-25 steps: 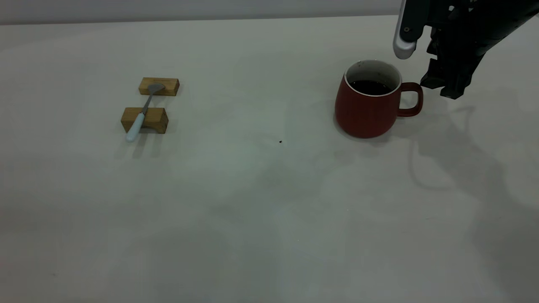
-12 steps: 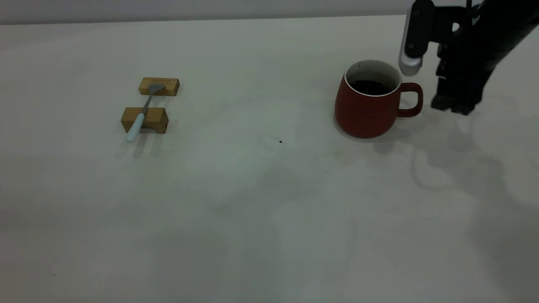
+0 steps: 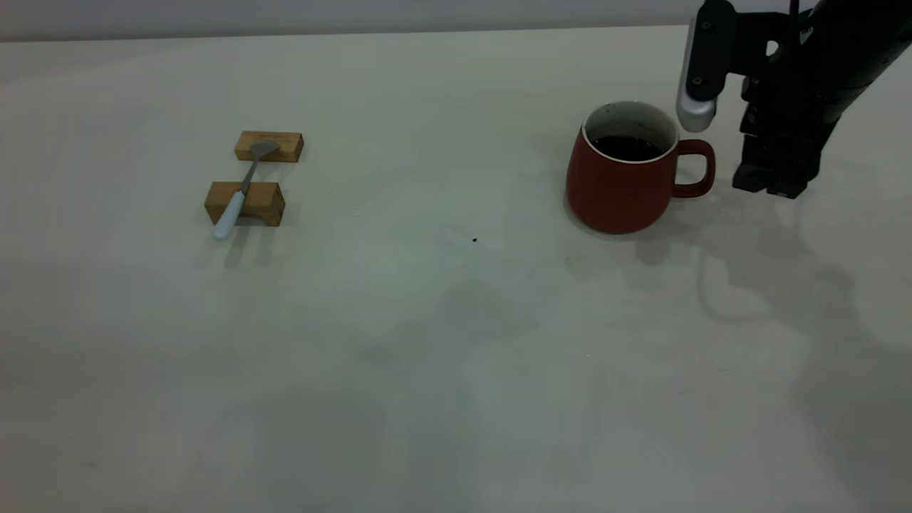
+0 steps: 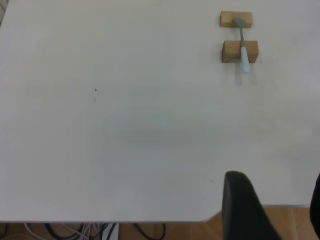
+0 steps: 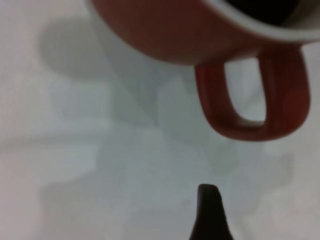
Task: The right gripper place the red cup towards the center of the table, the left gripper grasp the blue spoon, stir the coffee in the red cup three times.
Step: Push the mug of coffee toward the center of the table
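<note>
right hand (image 3: pixel 734 146) spread open and empty beside rounded glossy red cup's (image 3: pixel 618 182) loop handle, blue spoon (image 3: pixel 240 192) across wooden blocks (image 3: pixel 245 202)

The table (image 3: pixel 427 342) bears the red cup (image 3: pixel 616 185) and two wooden blocks (image 3: pixel 245 202).

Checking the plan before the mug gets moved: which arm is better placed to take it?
Right. The right tool hangs open just beside the red cup's handle, while the left tool sits back at the table edge, far from it.
</note>
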Robot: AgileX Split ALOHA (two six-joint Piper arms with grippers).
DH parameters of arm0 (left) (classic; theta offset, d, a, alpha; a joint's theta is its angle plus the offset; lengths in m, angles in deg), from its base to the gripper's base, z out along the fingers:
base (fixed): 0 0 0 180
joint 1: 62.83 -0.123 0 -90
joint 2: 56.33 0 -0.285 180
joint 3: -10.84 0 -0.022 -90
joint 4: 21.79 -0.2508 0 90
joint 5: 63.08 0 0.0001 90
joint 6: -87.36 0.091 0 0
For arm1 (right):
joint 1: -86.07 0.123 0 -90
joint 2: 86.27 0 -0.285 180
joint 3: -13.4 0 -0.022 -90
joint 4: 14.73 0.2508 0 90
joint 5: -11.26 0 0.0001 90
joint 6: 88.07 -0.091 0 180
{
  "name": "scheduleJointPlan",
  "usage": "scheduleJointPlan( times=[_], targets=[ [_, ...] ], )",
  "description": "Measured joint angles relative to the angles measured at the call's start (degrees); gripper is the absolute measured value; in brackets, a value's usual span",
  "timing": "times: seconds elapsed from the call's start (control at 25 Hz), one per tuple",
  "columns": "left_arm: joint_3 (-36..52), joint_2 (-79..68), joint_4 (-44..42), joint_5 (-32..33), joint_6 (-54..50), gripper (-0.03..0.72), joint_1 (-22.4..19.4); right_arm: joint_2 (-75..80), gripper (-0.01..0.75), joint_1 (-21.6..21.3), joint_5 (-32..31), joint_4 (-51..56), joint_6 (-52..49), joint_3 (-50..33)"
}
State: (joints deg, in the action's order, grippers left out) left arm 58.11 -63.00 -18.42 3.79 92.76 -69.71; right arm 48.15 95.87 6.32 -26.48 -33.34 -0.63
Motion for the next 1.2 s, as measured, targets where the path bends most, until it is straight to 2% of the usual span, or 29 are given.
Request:
scheduleJointPlan(
  times=[0.2, 0.68, 1.2],
  targets=[
    [0.0, 0.0, 0.0, 0.0, 0.0, 0.406, 0.0, 0.71, 0.582, 0.0, 4.23, 0.0, 0.0, 0.0],
    [0.0, 0.0, 0.0, 0.0, 0.0, 0.406, 0.0, 2.76, 0.582, 2.59, 8.14, 0.0, -0.11, 0.0],
    [0.0, 0.0, 0.0, 0.0, -0.13, 0.406, 0.0, 3.7, 0.582, 8.73, 11.95, 0.0, -3.93, 0.0]
  ],
)
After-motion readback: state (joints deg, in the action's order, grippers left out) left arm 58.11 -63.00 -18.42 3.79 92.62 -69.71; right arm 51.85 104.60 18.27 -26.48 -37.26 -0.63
